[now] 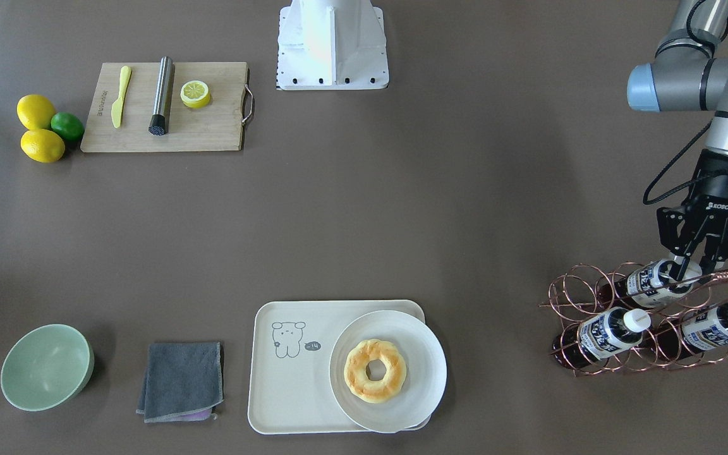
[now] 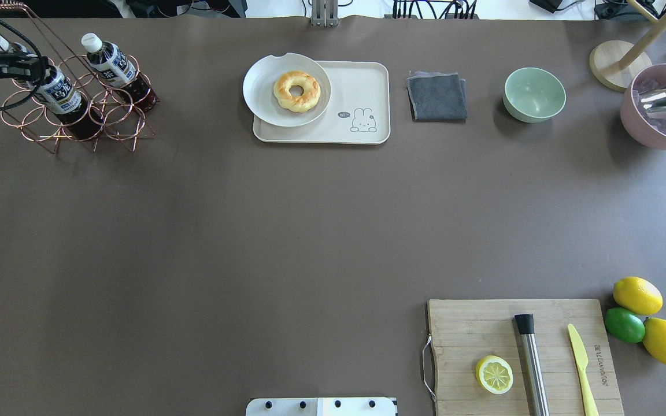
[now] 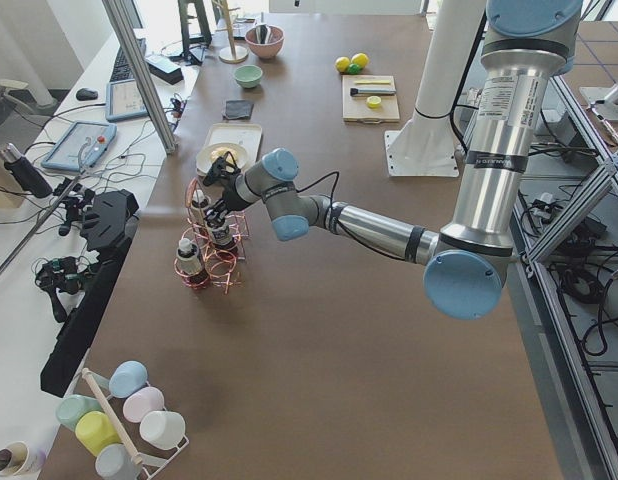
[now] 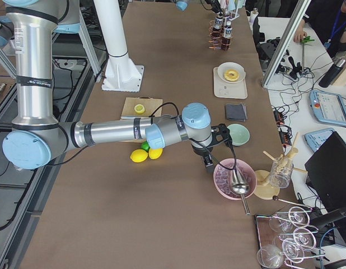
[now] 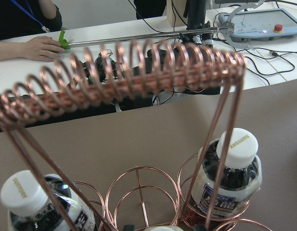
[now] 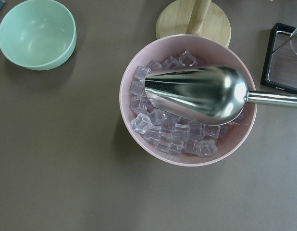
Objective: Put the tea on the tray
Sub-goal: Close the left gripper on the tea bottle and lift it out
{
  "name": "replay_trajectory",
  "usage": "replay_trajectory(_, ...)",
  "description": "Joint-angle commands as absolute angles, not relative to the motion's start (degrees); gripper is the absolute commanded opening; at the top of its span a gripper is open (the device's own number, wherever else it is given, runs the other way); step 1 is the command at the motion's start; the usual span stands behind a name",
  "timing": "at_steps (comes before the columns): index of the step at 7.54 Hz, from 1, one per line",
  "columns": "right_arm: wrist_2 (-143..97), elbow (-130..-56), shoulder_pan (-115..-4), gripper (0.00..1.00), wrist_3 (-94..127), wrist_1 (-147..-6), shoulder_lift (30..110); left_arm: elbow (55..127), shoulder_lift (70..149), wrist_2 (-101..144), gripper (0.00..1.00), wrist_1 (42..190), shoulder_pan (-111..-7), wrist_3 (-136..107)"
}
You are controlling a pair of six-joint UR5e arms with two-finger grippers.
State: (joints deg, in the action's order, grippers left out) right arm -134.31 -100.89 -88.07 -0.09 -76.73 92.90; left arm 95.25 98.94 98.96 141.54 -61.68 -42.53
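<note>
**Left pincer at the top bottle, open bench toward the tray**

The left pincer (image 1: 692,268) straddles the neck of the tea (image 1: 651,282), the topmost of three bottles standing upright in a copper wire rack (image 1: 569,309) near a long bench (image 1: 465,208) edge. Whether it clamps, I cannot tell. The rack's coiled handle (image 5: 119,72) arches close by. Bare bench separates the rack from the tray (image 1: 288,395). The tray's bear end is free, and a plate (image 1: 427,354) overhangs its other edge. The right pincer (image 4: 209,161) hangs by the ice bowl (image 4: 234,179), its grip untellable. Readable: "ROBOTIQ" on the left pincer, "SUNTORY" on the caps (image 5: 243,147).
</note>
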Motion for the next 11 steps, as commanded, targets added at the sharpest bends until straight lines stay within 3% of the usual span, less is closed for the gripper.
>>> replay_trajectory(1,-134.3,-100.9,-88.07,1.0,-0.09,-76.73,92.9,98.85,99.05,104.9,0.0,138.02,-65.98,-42.45)
replay_trajectory(5,-134.3,-100.9,-88.07,1.0,-0.09,-76.73,93.08,110.37,101.77,114.51,0.0,122.2,-75.74,-36.41)
replay_trajectory(7,-134.3,-101.07,-88.07,1.0,-0.09,-76.73,93.08,113.89,101.95,114.79,0.0,121.29,-76.29,-36.3)
replay_trajectory(9,-134.82,-101.6,-88.07,1.0,0.78,-76.73,92.47,118.01,101.69,112.35,0.0,121.55,-70.97,-36.38)
replay_trajectory(11,-135.09,-103.0,-86.58,1.0,2.01,-76.73,92.02,119.44,102.47,98.24,0.0,121.29,-56.93,-37.18)
